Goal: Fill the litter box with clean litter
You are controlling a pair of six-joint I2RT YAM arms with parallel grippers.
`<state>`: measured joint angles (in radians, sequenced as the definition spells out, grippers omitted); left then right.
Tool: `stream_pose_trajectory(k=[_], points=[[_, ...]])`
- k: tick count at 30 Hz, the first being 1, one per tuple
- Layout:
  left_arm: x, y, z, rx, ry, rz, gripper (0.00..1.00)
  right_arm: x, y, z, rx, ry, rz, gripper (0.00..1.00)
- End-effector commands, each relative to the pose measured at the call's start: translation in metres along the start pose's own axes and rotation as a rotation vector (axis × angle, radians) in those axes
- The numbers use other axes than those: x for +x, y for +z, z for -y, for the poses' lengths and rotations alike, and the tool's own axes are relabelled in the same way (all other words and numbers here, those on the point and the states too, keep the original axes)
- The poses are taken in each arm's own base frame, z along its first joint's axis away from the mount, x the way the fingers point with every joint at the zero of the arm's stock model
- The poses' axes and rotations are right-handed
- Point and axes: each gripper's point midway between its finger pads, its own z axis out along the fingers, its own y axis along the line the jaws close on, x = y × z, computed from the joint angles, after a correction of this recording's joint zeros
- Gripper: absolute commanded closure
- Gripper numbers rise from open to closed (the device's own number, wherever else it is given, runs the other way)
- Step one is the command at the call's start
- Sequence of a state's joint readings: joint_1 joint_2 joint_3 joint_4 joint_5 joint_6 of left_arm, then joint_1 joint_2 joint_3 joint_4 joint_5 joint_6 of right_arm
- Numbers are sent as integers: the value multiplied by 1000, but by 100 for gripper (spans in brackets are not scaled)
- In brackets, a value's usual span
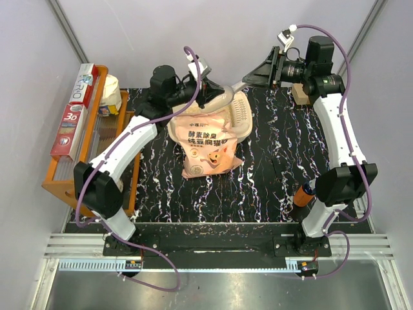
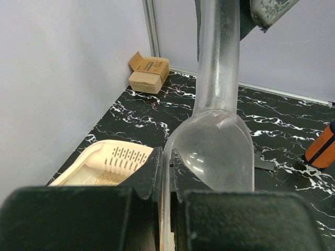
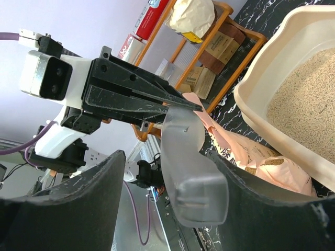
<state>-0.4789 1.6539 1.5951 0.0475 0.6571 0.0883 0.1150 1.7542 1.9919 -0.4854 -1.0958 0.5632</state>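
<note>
The cream litter box [image 1: 244, 113] lies at the back middle of the table, and its slotted grille end shows in the left wrist view [image 2: 124, 157]. Pale tan litter [image 3: 309, 104] covers its floor. The pink-and-white bag [image 1: 210, 147] stands in front of it. My left gripper [image 1: 208, 90] is above the box's back edge, shut on the rim of a clear plastic scoop [image 2: 214, 151]. The scoop's bowl looks empty. My right gripper [image 3: 167, 162] is open, and the end of the scoop's handle [image 3: 194, 167] sits between its fingers.
An orange wooden tray [image 1: 88, 145] with foil boxes and a paper bag stands along the left wall. A cardboard box [image 1: 299, 95] sits at the back right. An orange cylinder [image 1: 303, 194] stands near the right arm's base. Walls close in on three sides.
</note>
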Motion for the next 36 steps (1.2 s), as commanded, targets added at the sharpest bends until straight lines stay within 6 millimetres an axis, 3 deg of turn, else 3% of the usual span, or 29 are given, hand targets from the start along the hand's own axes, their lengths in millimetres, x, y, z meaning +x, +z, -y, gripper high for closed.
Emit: stream_pose_trajectory(k=[1, 6, 10, 24, 25, 27, 28, 29, 30, 32, 33, 35, 36], points=[[-39, 3, -1, 14, 116, 91, 100, -2, -1, -9, -43, -26, -8, 33], [-37, 5, 3, 38, 130, 85, 100, 0, 3, -11, -56, -34, -18, 37], [-33, 8, 4, 46, 136, 78, 100, 3, 6, -11, -57, -35, -27, 48], [-31, 14, 7, 63, 138, 68, 100, 13, 8, -6, -46, -39, -52, 59], [-32, 14, 6, 63, 141, 68, 100, 14, 7, -6, -50, -45, -56, 64], [-28, 15, 6, 65, 131, 52, 100, 18, 6, -9, -63, -55, -66, 84], [-30, 14, 6, 65, 130, 47, 97, 18, 6, -8, -63, -60, -67, 98], [-31, 13, 5, 64, 138, 45, 88, 18, 4, -9, -64, -65, -66, 100], [-26, 9, 5, 63, 118, 12, 61, 15, 0, -8, -56, -71, -56, 100], [-25, -2, 2, 64, 129, -17, 45, 7, -7, -6, -31, -102, -31, 100], [-13, -13, 5, 69, 96, -86, 34, 5, -14, 0, -9, -98, -23, 100], [-5, -30, 1, 87, 130, -154, 28, -5, -22, 7, 63, -221, -2, 100], [16, -43, 8, 112, 81, -245, 27, 7, -25, 19, 117, -192, -44, 100]])
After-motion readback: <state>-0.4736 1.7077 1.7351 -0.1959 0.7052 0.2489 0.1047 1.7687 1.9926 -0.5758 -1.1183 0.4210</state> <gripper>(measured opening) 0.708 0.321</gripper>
